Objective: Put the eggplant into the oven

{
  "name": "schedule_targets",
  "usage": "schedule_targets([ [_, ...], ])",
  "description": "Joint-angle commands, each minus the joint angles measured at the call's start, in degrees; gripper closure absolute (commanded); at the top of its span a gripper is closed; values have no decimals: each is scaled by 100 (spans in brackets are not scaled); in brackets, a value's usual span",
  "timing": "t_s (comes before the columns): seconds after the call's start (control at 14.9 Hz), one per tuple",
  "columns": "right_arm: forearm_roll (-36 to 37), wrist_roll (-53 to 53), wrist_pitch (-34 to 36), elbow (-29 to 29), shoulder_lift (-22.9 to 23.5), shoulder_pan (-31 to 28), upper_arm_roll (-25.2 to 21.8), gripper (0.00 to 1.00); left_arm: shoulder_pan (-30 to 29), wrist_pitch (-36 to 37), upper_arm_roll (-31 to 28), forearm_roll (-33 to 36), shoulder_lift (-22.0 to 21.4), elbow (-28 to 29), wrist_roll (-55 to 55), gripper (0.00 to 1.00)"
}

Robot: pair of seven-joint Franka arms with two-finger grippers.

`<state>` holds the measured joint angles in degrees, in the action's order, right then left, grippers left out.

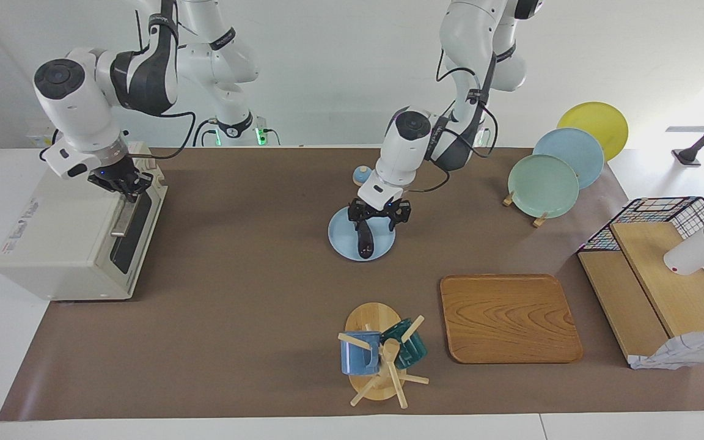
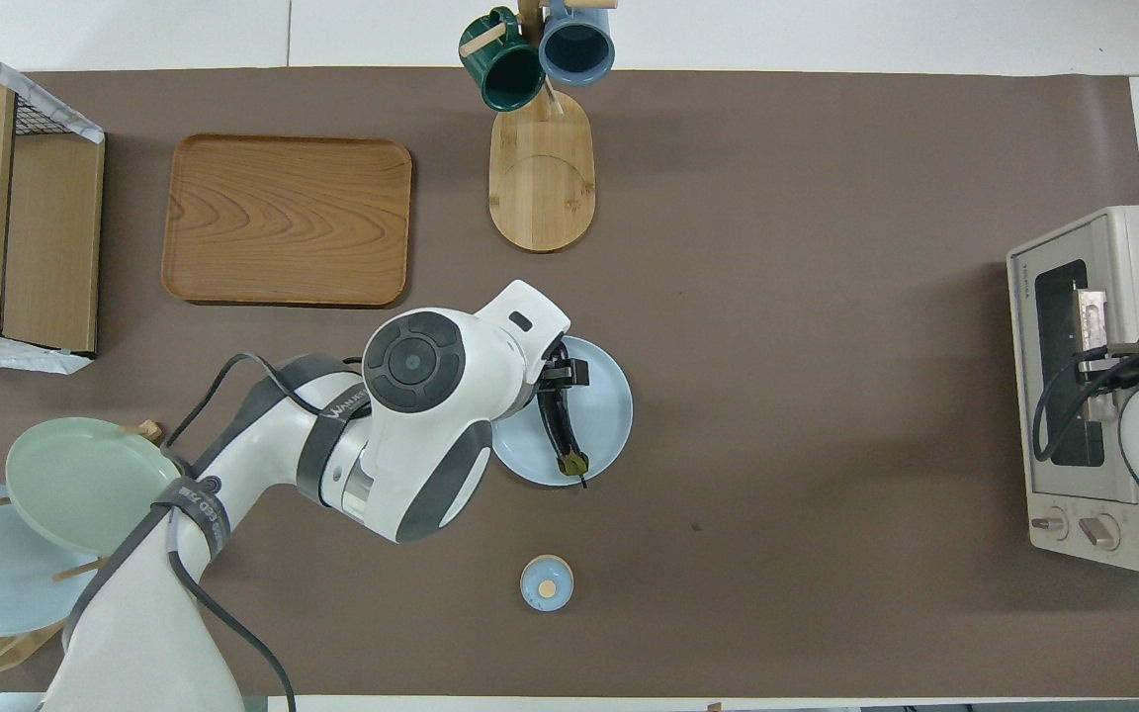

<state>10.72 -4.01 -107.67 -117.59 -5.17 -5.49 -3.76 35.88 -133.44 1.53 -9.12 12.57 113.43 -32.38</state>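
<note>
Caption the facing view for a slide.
Left gripper open over the eggplant on the blue plate; right gripper shut at the closed oven.

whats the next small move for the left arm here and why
Probably lift the left gripper away and leave the eggplant on the plate. The gripper is open just over the eggplant, which lies free on the light blue plate. The shut right gripper is at the oven door's top edge.
</note>
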Motion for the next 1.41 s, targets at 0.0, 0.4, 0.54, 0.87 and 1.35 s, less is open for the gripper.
schedule_targets([
  [0.0,263,-82,-140,-168,-98,-23,42,100,-632,974,-3,-37,-132,-574,458,0],
  [0.4,360,-214,-271,-238,-36,-40,42,100,-2223,2427,-3,261,-395,-1332,2234,0],
  [0.54,360,-188,-324,-344,-36,-40,42,100,-2427,2647,-3,366,-632,-1332,2551,0],
  [0.87,273,-153,-824,-677,-36,21,59,100,-2683,3218,-3,727,-1160,-1297,2825,0],
  [1.35,229,418,-1509,-958,244,592,68,100,-2752,4167,40,1061,-1583,-1454,2992,0],
])
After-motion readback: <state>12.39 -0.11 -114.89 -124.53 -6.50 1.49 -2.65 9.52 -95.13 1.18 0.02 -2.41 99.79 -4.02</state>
